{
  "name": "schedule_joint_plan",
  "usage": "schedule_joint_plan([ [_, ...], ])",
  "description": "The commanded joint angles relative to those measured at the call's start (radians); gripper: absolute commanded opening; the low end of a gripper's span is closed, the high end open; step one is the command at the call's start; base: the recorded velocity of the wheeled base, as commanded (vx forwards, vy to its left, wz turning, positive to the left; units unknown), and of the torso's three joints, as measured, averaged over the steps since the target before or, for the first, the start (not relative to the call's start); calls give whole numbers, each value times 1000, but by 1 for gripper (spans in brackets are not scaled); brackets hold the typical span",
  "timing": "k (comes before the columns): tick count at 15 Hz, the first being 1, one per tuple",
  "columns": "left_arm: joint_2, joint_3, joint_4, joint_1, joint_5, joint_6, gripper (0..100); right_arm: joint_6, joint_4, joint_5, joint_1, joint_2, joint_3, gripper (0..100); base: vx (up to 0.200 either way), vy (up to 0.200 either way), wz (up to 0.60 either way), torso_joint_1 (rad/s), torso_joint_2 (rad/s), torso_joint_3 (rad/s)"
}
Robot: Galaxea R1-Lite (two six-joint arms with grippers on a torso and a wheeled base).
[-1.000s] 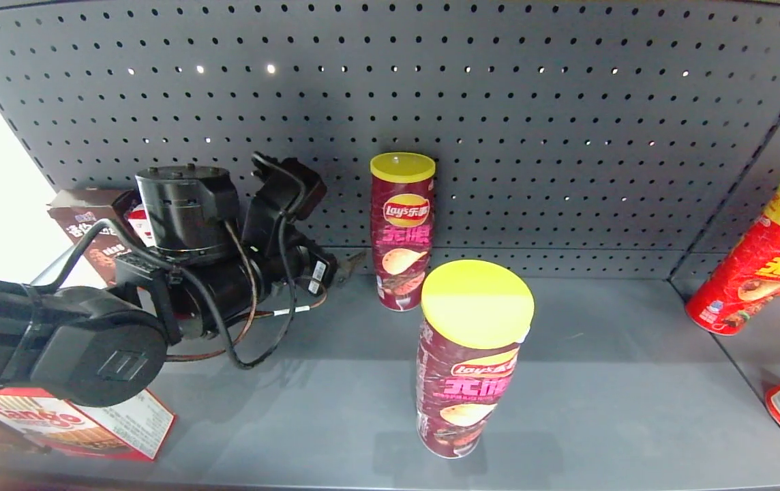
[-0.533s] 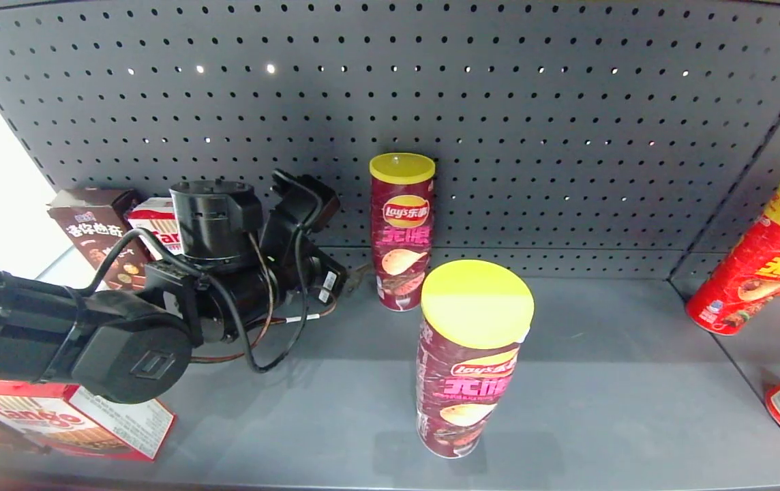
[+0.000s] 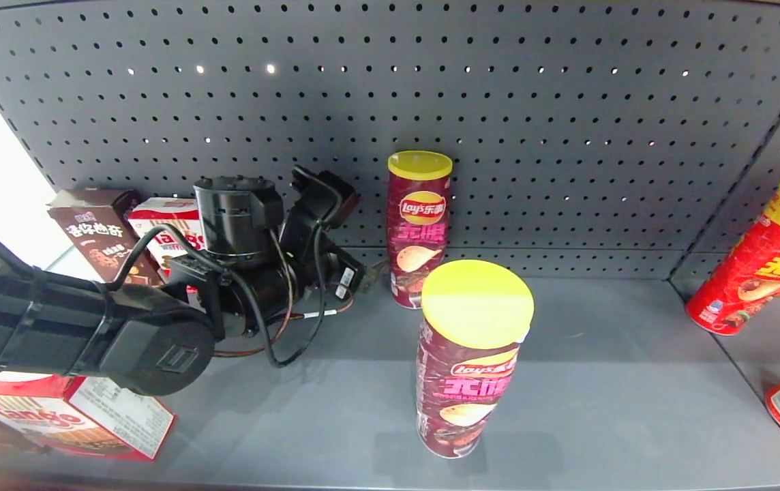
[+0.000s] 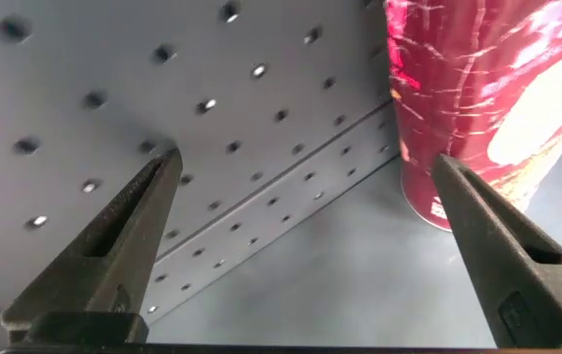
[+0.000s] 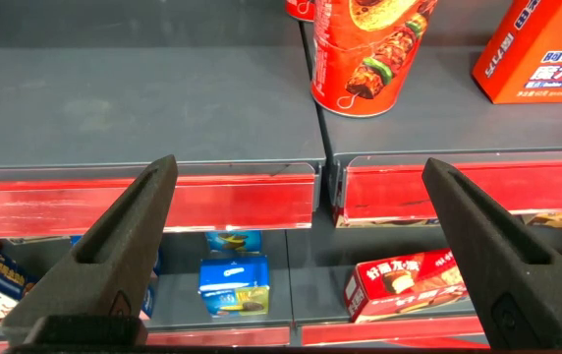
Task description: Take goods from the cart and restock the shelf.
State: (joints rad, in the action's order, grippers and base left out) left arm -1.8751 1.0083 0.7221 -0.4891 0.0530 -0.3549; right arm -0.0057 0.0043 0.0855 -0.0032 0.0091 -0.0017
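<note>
In the head view your left gripper (image 3: 373, 271) sits low on the grey shelf (image 3: 622, 382), just beside the base of the rear maroon can (image 3: 421, 225); the front maroon can (image 3: 468, 361) stands upright nearer you. In the left wrist view its fingers (image 4: 114, 236) are spread apart, the rear maroon can near one tip. In the right wrist view your right gripper (image 5: 299, 165) is spread wide too, facing a red can (image 5: 365, 49) on another shelf.
</note>
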Motion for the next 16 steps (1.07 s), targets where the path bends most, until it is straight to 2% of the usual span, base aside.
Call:
schedule_joint_plan([
  [1, -13, 16, -1, -14, 2, 1, 100, 0, 0, 0, 0, 2, 0, 100, 0, 0, 0, 0, 0, 0],
  [12, -10, 27, 2, -29, 15, -1, 100, 0, 0, 0, 0, 2, 0, 100, 0, 0, 0, 0, 0, 0],
  [14, 24, 55, -10, -26, 16, 1, 100, 0, 0, 0, 0, 2, 0, 100, 0, 0, 0, 0, 0, 0],
  [16, 80, 115, -66, -28, 16, 1, 100, 0, 0, 0, 0, 2, 0, 100, 0, 0, 0, 0, 0, 0],
])
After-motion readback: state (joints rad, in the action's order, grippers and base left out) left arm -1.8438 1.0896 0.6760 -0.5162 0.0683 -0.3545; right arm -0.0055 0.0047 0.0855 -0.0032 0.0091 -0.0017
